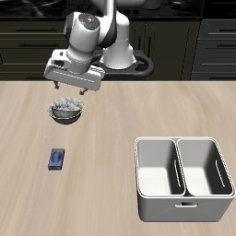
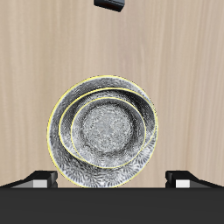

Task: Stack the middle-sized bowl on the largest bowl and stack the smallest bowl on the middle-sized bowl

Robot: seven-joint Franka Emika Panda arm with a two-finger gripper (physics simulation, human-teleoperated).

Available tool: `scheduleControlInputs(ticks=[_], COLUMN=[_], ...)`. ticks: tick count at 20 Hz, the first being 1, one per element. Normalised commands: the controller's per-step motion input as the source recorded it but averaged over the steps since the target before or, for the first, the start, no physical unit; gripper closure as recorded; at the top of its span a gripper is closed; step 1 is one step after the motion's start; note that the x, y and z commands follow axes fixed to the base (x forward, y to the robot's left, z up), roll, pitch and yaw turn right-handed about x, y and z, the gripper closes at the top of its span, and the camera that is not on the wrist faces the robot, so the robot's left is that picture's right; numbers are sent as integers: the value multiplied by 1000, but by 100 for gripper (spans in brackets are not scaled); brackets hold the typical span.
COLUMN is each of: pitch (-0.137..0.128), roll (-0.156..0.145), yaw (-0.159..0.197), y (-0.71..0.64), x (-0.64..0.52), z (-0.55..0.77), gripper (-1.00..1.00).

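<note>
Only one pile of grey-white speckled bowls shows, at the back of the table. The largest bowl (image 1: 55, 113) (image 2: 59, 140) is at the bottom. The middle-sized bowl (image 2: 147, 140) sits nested in it, slightly off centre. The smallest bowl (image 1: 66, 106) (image 2: 109, 127) sits inside that. My gripper (image 1: 76, 89) (image 2: 109, 181) hangs straight above the pile, open and empty. Its fingertips (image 2: 39, 180) stand narrower than the pile and above the rims, touching nothing.
A white two-compartment caddy (image 1: 182, 177) stands near the table's front edge. A small blue-grey block (image 1: 57, 159) lies on the table in front of the bowls; it also shows in the wrist view (image 2: 112, 6). Dark cabinets run behind the table.
</note>
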Motion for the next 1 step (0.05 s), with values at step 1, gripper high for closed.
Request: scheduleControlInputs(ticks=[1], pitch=[20], roll=[64], yaw=[-18], y=[249], x=[-46], z=[39], gripper=[-100])
